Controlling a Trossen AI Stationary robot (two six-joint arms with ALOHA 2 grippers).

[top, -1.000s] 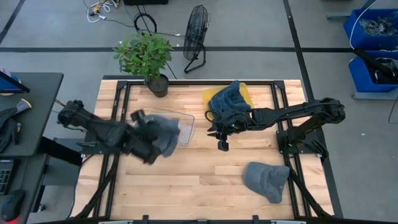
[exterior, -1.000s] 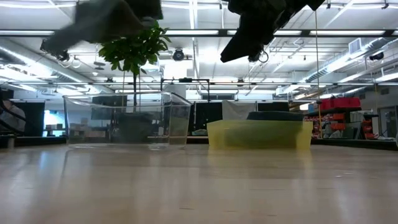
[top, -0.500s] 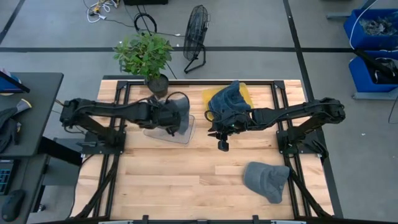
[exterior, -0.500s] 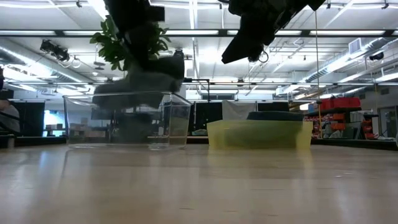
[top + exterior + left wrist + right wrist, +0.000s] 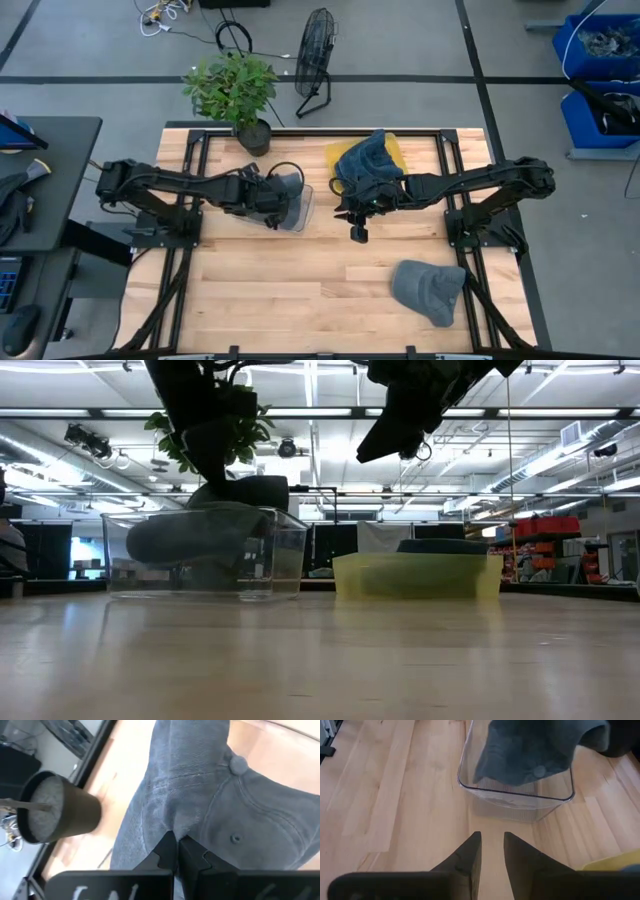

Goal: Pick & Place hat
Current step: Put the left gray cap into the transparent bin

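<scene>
A grey cap (image 5: 288,190) is held by my left gripper (image 5: 175,846), which is shut on it over the clear plastic bin (image 5: 300,212). In the low view the cap (image 5: 200,530) sits inside the bin's walls (image 5: 285,560), below the left gripper (image 5: 215,455). My right gripper (image 5: 491,842) hovers open with a narrow gap, right of the clear bin and above the bare table (image 5: 357,235), touching nothing. A blue hat (image 5: 368,158) lies in the yellow bin (image 5: 392,150). Another grey cap (image 5: 430,288) lies on the table near its right near corner. My left gripper pinches a fold of the cap's crown cloth (image 5: 165,822) between its two fingers, coming from above and pointing down. The cap hangs below the fingers inside the clear bin, its top button (image 5: 239,764) away from the hold. Whether it touches the bin floor I cannot tell.
A potted plant (image 5: 235,90) stands at the table's far edge just behind the clear bin, and its pot (image 5: 55,805) shows close to the left gripper. The yellow bin (image 5: 415,575) stands right of the clear bin. Bare wood (image 5: 300,290) lies toward the near edge.
My left gripper has carried the grey cap from the table's left-middle toward the far right, over the clear bin, then gone down so that the cap has sunk inside the bin's walls. It has stayed shut on the cap.
</scene>
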